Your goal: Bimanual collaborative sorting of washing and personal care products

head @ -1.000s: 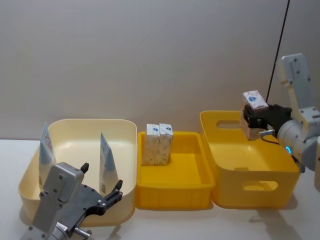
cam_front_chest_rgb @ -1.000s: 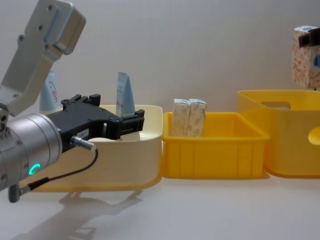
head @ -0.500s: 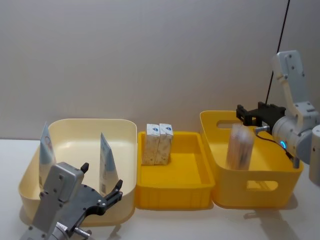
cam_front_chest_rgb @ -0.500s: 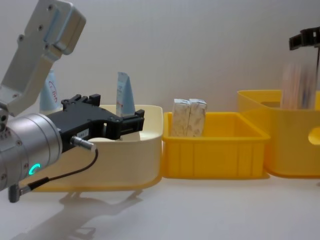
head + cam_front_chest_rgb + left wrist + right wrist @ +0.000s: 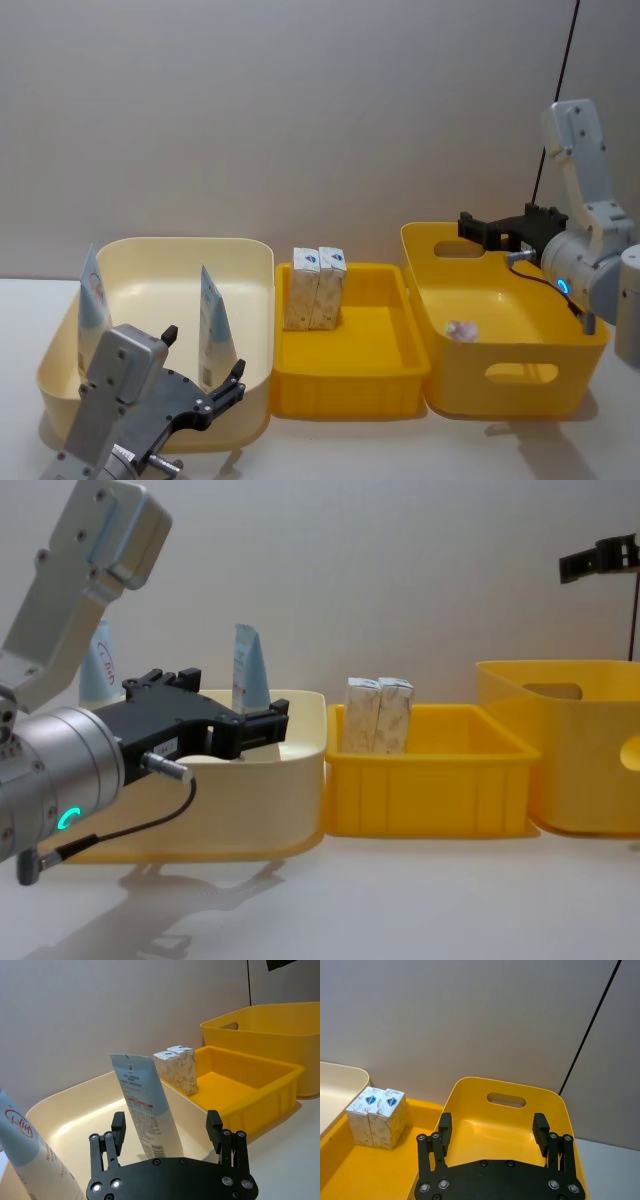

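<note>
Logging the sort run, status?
Right gripper open, empty, over deep yellow bin. Carton lying inside it. Left gripper open before tube in cream bin. No obstruction seen.

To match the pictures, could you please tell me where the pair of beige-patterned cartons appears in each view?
Head view: cartons at centre, upright in the back left corner of the shallow yellow tray.
Chest view: cartons at centre, above the tray's rim.
Left wrist view: cartons beyond the light-blue tube.
Right wrist view: cartons beside the deep yellow bin.
Shared landmark: the shallow yellow tray holding them.
</note>
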### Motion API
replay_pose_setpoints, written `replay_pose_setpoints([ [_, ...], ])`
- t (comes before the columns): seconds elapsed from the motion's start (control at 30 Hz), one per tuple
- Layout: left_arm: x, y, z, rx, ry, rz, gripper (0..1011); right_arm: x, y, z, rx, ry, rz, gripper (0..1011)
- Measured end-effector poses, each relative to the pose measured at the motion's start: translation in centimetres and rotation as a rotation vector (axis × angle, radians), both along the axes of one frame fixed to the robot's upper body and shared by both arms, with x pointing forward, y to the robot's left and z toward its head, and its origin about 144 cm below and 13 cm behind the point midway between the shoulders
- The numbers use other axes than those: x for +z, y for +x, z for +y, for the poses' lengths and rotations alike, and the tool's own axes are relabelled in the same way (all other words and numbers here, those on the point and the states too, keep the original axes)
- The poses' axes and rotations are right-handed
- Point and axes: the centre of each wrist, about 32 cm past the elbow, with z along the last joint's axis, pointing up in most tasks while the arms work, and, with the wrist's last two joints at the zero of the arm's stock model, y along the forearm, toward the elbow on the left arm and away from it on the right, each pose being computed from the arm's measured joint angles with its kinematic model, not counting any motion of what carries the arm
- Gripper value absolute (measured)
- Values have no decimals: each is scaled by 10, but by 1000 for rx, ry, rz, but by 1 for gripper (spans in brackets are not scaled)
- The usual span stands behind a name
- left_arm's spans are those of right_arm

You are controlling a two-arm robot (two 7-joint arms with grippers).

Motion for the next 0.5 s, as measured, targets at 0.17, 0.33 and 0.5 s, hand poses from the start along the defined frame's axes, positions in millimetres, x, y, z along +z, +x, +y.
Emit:
replay_pose_setpoints([
  [0.17, 0, 0, 0, 0, 0, 0, 1003, 0, 0, 0, 0, 2, 2, 1001],
  [0.33, 0, 0, 0, -1, 0, 0, 1004, 1, 1, 0, 1, 3, 3, 1001],
  [0.5, 4, 5, 0, -5, 4, -3, 1003, 1, 1, 0, 1, 4, 4, 1001],
])
